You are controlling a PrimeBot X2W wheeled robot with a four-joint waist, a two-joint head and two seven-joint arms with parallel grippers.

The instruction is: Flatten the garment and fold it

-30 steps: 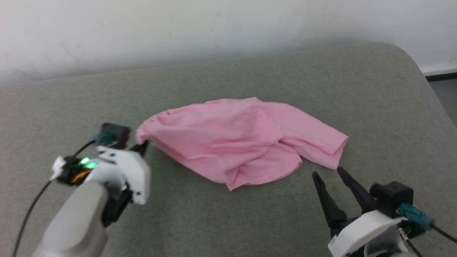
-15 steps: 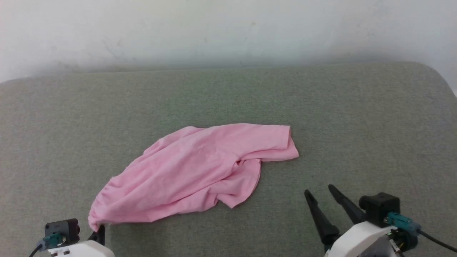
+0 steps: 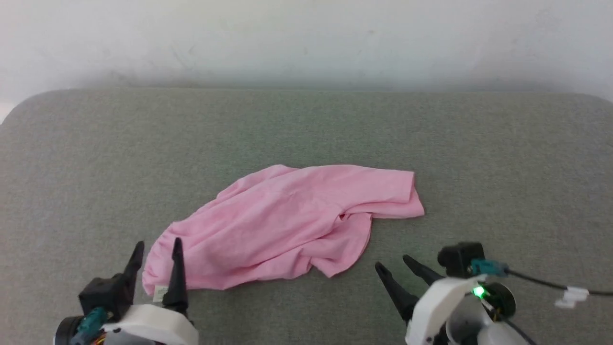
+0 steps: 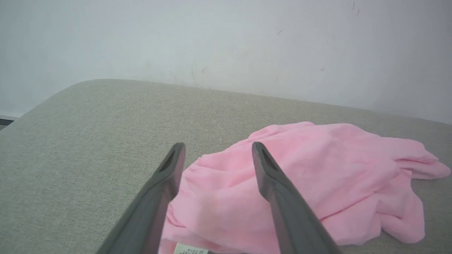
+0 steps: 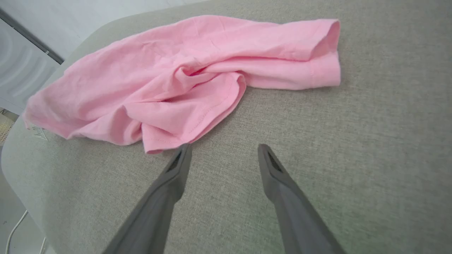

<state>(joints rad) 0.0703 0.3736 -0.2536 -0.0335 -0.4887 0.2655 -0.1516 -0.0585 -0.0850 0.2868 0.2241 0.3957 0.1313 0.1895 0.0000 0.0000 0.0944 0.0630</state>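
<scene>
**Item 1. Left hand** [image 3: 158, 242] [image 4: 218, 145]: seen at the near left edge of the head view. The two dark fingers are spread apart and nothing is clenched between them. The gathered end of the garment lies between and just past the fingertips; whether cloth is touched cannot be told.

**Item 2. Right hand** [image 3: 392, 261] [image 5: 224, 146]: seen at the near right. The fingers are spread wide and are empty, held over bare upholstery just short of the garment's nearest hem flap. A green light [image 3: 478, 291] is lit on the wrist.

**Item 3. Label** [image 3: 160, 292] [image 4: 190, 249] [image 5: 39, 133]: small and white, with print too small to read. It is found at the near left corner of the garment, beside the left hand.

**Item 4. Garment** [image 3: 287, 220] [image 4: 317, 165] [image 5: 159, 70]: light pink, thin and rumpled. It is laid across the middle of the bench, running from the gathered end at the near left to a hemmed, doubled end at the far right. A loose flap is folded toward the right hand.

**Item 5. Bench** [image 3: 503, 167]: covered in grey-green woven cloth, with rounded corners.

**Item 6. Wall** [image 3: 306, 38]: pale and plain, set behind the bench.
</scene>
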